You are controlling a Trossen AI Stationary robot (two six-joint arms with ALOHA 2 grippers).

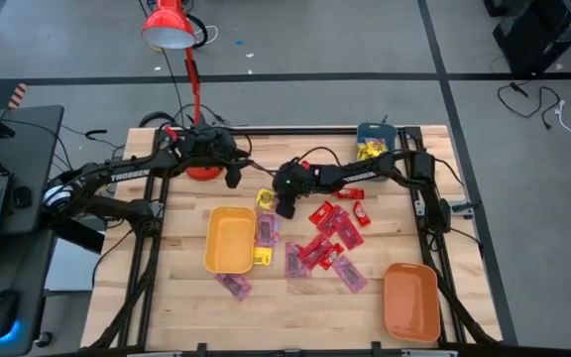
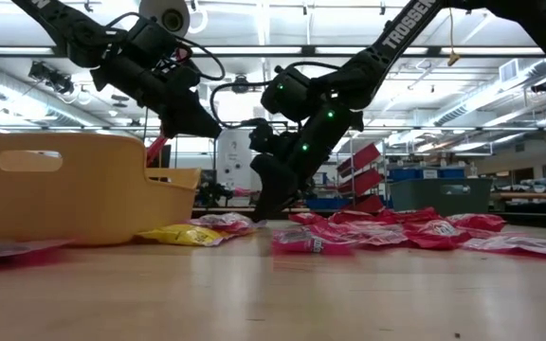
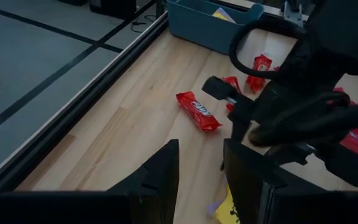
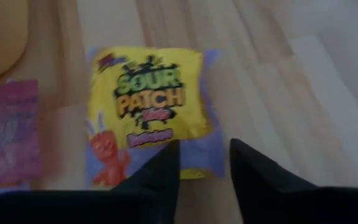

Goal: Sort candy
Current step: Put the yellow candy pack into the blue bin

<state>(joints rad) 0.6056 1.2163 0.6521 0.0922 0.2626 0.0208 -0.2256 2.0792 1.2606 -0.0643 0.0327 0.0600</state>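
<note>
Candy lies scattered mid-table: red wrappers, pinkish-purple packets and a yellow packet with dark print. My right gripper is low over that yellow packet, open, pointing down, its fingertips at one edge of the flat packet. My left gripper hovers open and higher, just left of the right one, holding nothing. Another yellow packet lies against the yellow tray. My right gripper comes from above at the yellow packet's edge, with one finger over the packet and the other beside it. I cannot tell whether the fingertips touch it. The packet lies flat on the table.
A yellow tray sits left of the candy, an orange tray near the right front corner, and a teal bin holding yellow packets at the far edge. A red lamp stands on its base at the far left. Bare wood lies along the near edge.
</note>
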